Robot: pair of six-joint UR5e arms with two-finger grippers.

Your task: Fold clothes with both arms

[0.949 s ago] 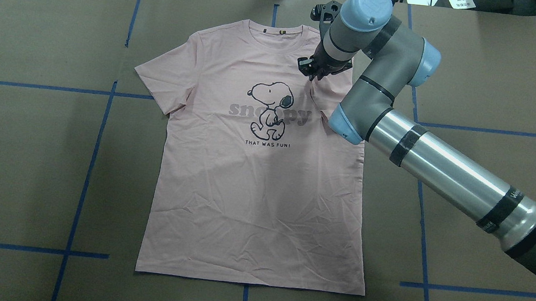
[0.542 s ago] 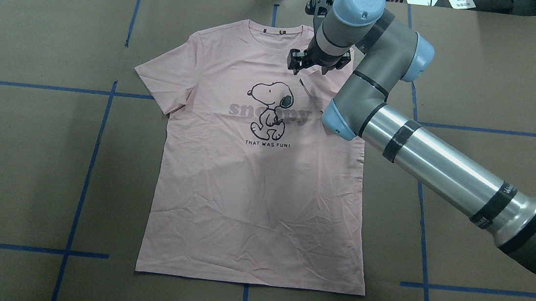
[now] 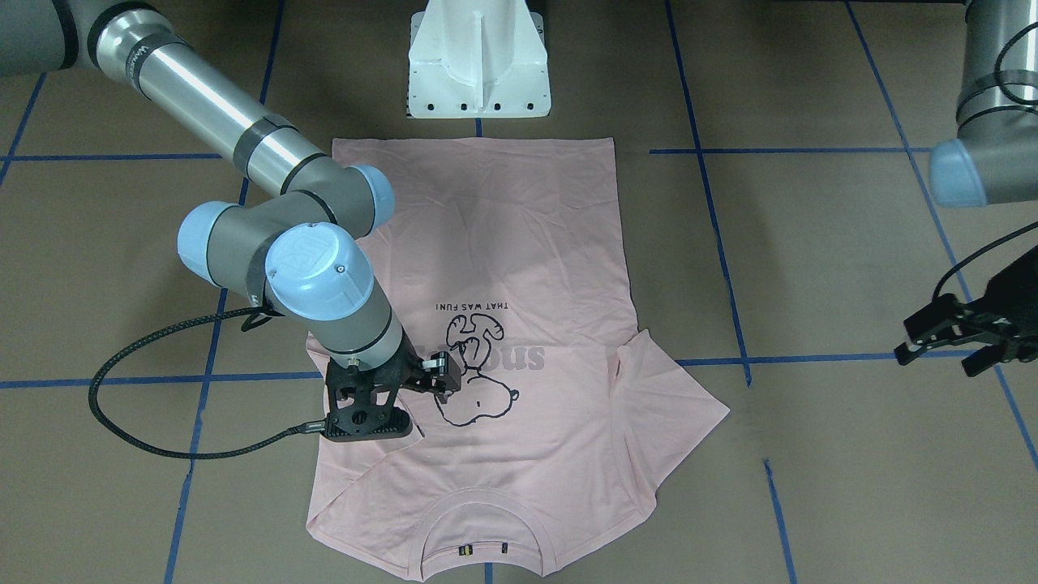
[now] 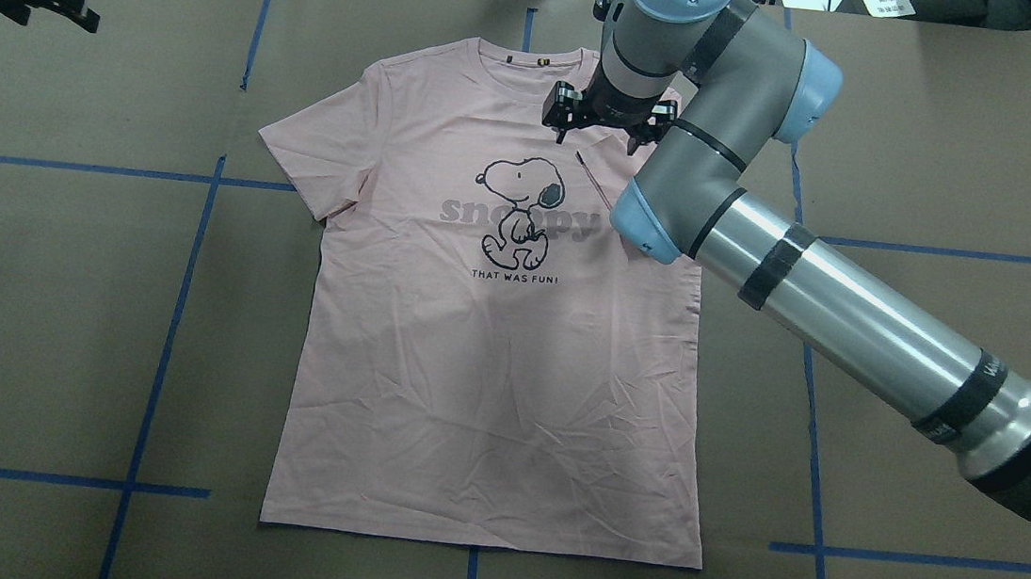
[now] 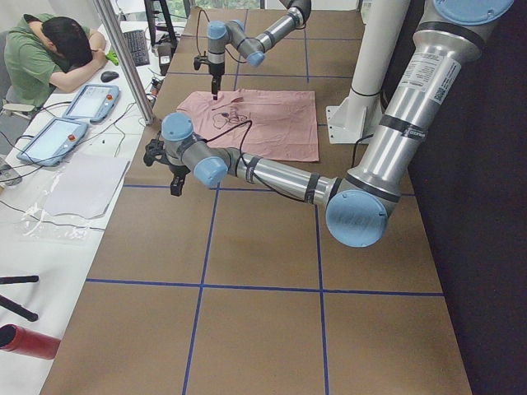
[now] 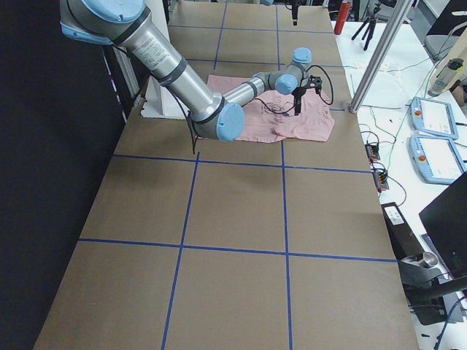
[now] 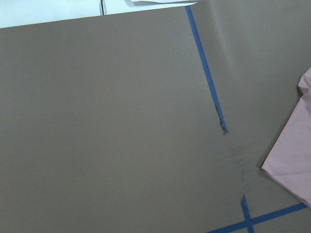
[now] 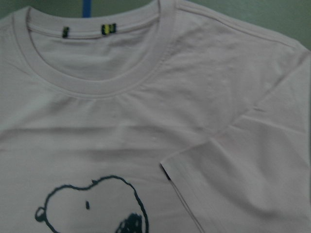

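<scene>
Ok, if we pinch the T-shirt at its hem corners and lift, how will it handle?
Probably floppy: the T-shirt lies flat with fine wrinkles and its folded-over sleeve drapes limply on the front, so it should sag between grips. Likely light, since the cloth looks thin. Pushed, it would probably bunch rather than slide on the brown paper.

Bright, even light — soft shadows

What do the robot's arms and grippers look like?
The right arm and left arm are grey and silver tubes with light blue joint caps and black bands. The right gripper and left gripper are black, two-fingered; a black cable runs to the right wrist.
</scene>
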